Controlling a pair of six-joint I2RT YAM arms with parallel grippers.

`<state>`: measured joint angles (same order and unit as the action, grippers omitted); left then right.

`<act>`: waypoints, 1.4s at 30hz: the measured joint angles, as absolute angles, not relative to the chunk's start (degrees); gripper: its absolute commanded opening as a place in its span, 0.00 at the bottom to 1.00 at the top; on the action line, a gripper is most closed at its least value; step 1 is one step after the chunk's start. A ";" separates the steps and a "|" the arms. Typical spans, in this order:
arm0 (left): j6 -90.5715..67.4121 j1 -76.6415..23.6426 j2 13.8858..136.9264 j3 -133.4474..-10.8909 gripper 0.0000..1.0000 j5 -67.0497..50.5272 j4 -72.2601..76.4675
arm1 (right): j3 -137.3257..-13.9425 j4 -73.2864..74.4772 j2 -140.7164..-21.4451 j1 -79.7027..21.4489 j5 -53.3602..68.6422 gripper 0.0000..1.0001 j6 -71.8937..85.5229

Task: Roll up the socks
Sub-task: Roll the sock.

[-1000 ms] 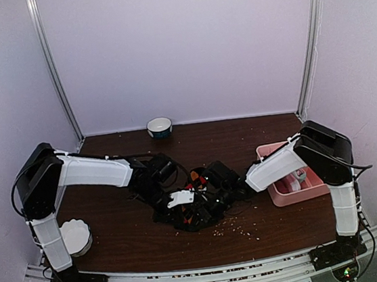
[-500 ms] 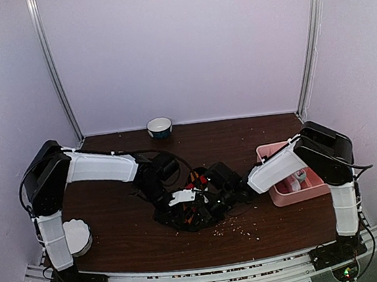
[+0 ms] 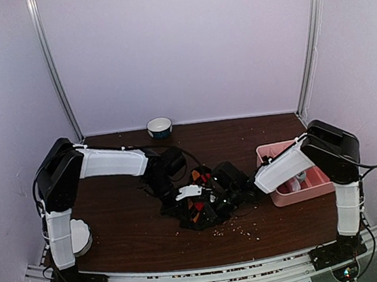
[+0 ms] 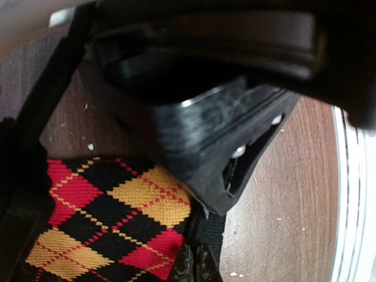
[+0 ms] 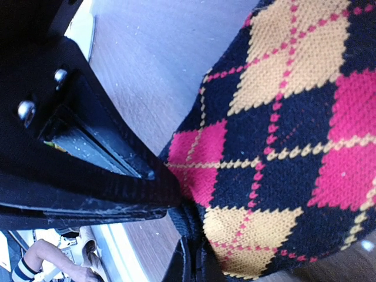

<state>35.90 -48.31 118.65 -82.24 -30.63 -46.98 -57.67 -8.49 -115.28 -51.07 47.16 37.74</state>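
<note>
Argyle sock (image 5: 294, 147) is pinched tight in my left gripper (image 4: 194, 265) and my right gripper (image 5: 189, 258), over the crumb-dotted brown table (image 3: 124, 230) between pale walls (image 3: 178, 47).

Black argyle sock (image 4: 111, 229); red, yellow diamonds; lying centrally.

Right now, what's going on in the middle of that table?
Both arms are bent in over the centre of the dark wooden table, working on one black knitted sock with red, orange and yellow argyle diamonds. The left claw and the right claw are each shut, pinching the sock from opposite sides. How far the roll has got is hidden under the arms. The pink plastic tray sits untouched at the right.
</note>
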 measured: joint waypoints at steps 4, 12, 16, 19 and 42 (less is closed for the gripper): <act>35.81 -48.34 121.69 -87.18 0.50 -31.16 -49.12 | -55.31 -8.82 -113.34 -49.69 45.71 0.00 37.76; 33.69 -48.25 122.83 -88.99 0.98 -32.38 -49.47 | -51.48 -9.54 -110.39 -47.11 43.90 0.00 36.62; 31.57 -47.16 118.74 -84.88 0.98 -28.38 -48.12 | -51.37 -10.07 -110.41 -47.00 43.88 0.00 36.38; 29.36 -46.17 114.96 -83.72 0.98 -22.90 -47.59 | -51.37 -10.07 -110.41 -47.00 43.86 0.00 36.16; 26.48 -50.92 109.40 -74.39 0.81 -26.06 -38.02 | -51.62 -9.87 -110.48 -46.98 43.68 0.00 35.59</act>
